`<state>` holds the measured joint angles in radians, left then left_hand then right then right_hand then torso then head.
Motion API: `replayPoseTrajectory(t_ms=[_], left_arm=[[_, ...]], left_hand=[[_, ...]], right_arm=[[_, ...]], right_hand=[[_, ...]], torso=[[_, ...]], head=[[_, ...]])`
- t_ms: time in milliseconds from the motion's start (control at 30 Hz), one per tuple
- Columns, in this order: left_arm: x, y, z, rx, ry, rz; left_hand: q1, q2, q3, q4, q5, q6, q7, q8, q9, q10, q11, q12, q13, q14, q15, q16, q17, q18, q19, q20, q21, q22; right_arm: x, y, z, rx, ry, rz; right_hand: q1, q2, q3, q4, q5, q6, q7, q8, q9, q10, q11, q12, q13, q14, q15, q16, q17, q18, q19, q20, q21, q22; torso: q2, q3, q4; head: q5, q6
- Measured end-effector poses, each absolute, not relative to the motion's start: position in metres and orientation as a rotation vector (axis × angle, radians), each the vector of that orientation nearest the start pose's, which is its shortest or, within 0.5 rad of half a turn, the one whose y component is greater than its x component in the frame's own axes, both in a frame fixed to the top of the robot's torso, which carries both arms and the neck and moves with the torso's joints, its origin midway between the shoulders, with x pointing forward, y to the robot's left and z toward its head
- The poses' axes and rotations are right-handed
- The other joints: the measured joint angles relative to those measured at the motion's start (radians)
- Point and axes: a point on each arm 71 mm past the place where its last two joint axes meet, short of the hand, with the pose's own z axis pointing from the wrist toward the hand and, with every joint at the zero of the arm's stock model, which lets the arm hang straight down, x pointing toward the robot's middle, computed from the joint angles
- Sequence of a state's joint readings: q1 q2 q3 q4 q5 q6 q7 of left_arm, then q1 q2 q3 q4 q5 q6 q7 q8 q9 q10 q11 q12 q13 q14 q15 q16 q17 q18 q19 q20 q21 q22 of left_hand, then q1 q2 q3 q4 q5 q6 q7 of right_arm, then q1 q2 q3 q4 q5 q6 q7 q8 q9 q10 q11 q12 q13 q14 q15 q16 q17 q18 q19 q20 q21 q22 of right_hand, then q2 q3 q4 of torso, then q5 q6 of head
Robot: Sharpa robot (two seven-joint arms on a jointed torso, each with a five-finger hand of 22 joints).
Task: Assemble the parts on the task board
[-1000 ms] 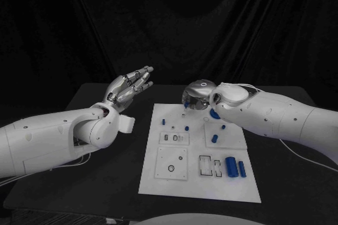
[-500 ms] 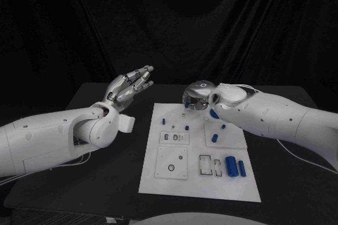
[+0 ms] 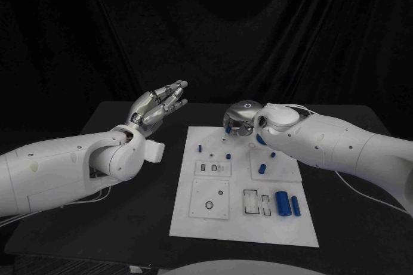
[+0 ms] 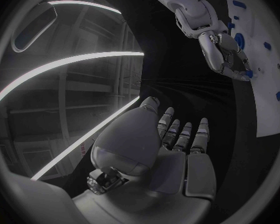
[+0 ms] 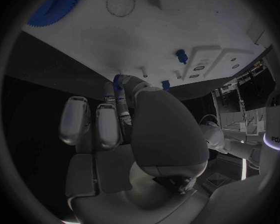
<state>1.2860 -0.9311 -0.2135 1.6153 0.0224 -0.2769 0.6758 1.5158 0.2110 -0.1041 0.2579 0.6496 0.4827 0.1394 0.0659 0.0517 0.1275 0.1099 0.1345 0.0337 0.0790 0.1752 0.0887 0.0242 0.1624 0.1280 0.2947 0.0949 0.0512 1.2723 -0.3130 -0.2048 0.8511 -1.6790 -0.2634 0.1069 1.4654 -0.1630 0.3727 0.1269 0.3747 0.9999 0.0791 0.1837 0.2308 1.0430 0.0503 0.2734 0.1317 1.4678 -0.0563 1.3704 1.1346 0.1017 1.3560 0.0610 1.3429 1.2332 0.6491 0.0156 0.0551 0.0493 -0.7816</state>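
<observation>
Left silver hand (image 3: pixel 158 108) raised above black bench (image 3: pixel 129 227), left of board; fingers (image 4: pixel 185 134) straight, side by side, holding nothing. White rectangular task board (image 3: pixel 194 227) flat at bench middle. Small blue pegs (image 3: pixel 200 148) standing on far left part; blue cylinders (image 3: pixel 282 203) lying at near right, beside slotted plates. Right silver hand (image 3: pixel 239 121) over far edge of board, fingers curled down, small blue part (image 5: pixel 117 80) pinched at fingertips just above white surface. Blue toothed gear (image 5: pixel 56 5) on board nearby.
</observation>
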Motion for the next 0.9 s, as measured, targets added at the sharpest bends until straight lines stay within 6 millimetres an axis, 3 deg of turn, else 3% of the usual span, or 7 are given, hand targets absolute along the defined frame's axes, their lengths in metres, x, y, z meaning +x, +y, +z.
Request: replayPoseTrajectory(t_ms=[567, 767, 833, 900], left_arm=[[0.4618, 0.2282, -0.1756, -0.950, 1.286, -1.668], [0.4623, 0.2287, -0.1758, -0.951, 1.287, -1.668], [0.4624, 0.2288, -0.1759, -0.951, 1.287, -1.668], [0.4625, 0.2288, -0.1759, -0.951, 1.287, -1.668]], left_hand=[[0.000, 0.000, 0.006, 0.000, 0.000, 0.000, 0.000, 0.000, 0.000, 0.003, 0.003, 0.000, 0.000, 0.000, 0.000, 0.004, 0.000, 0.000, 0.000, 0.000, 0.000, 0.000], [0.000, 0.000, 0.006, 0.000, 0.000, 0.000, 0.000, 0.000, 0.000, 0.003, 0.003, 0.000, 0.000, 0.000, 0.000, 0.004, 0.000, 0.000, 0.000, 0.000, 0.000, 0.000], [0.000, 0.000, 0.006, 0.000, 0.000, 0.000, 0.000, 0.000, 0.000, 0.003, 0.003, 0.000, 0.000, 0.000, 0.000, 0.004, 0.000, 0.000, 0.000, 0.000, 0.000, 0.000], [0.000, 0.000, 0.006, 0.000, 0.000, 0.000, 0.000, 0.000, 0.000, 0.003, 0.003, 0.000, 0.000, 0.000, 0.000, 0.004, 0.000, 0.000, 0.000, 0.000, 0.000, 0.000]], right_arm=[[0.5733, -0.1001, -0.2255, -0.640, 1.626, 0.460], [0.5700, -0.0976, -0.2297, -0.645, 1.633, 0.469], [0.5688, -0.0957, -0.2305, -0.648, 1.634, 0.474], [0.5683, -0.0950, -0.2305, -0.649, 1.634, 0.476]], right_hand=[[-0.010, 0.002, 0.004, -0.004, -0.020, -0.025, -0.006, -0.014, 0.005, -0.012, 0.002, -0.004, 0.000, -0.004, 0.004, -0.008, -0.016, 0.000, -0.016, 0.002, -0.013, -0.007], [-0.034, 0.001, 0.004, -0.004, -0.089, -0.102, -0.032, -0.062, -0.005, -0.057, 0.009, -0.020, 0.002, -0.015, 0.015, -0.016, -0.032, 0.000, -0.030, 0.009, -0.028, -0.015], [-0.039, -0.004, 0.004, -0.004, -0.118, -0.159, -0.054, -0.094, -0.019, -0.087, 0.011, -0.035, 0.000, -0.019, 0.019, -0.019, -0.041, 0.000, -0.041, 0.013, -0.038, -0.020], [-0.041, -0.006, -0.002, -0.002, -0.135, -0.190, -0.064, -0.111, -0.028, -0.103, 0.012, -0.039, -0.001, -0.022, 0.022, -0.020, -0.046, 0.000, -0.045, 0.013, -0.041, -0.023]], torso=[[0.001, -0.0003, 0.0012], [0.002, -0.0005, 0.0012], [0.001, -0.0006, 0.0012], [0.001, -0.0006, 0.0006]], head=[[-0.002, -0.003], [-0.004, -0.005], [-0.003, -0.006], [-0.002, -0.006]])
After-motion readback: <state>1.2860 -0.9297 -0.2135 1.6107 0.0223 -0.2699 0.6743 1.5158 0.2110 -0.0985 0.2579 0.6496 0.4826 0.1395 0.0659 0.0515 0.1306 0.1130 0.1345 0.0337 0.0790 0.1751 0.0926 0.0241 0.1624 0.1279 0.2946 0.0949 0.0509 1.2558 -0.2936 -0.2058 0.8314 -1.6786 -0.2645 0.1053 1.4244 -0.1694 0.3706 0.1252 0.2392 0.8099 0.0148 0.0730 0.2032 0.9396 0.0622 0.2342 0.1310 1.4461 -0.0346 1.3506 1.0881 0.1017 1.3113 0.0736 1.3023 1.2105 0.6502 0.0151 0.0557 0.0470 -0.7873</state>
